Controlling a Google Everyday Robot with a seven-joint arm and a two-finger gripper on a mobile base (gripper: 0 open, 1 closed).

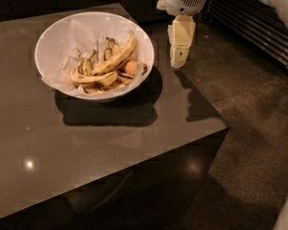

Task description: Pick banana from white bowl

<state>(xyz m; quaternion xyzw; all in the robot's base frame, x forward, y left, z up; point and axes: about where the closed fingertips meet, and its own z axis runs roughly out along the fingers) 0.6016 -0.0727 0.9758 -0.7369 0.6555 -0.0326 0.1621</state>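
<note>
The white bowl (57,42) sits on the dark table at the upper left, lined with crumpled white paper. The banana (116,58) lies across the top of the pile inside it, long and curved, slanting from lower left up to the right rim. Shorter bananas and peel pieces (93,78) lie under it, and a small orange chunk (132,67) sits at the bowl's right side. My gripper (178,59) hangs from the white wrist at the top, pointing down, to the right of the bowl and above the table's right edge. It holds nothing.
The dark glossy table (86,143) has its right edge and front corner near the gripper. Brown floor (254,128) lies to the right. A slatted dark grille (259,28) stands at the upper right.
</note>
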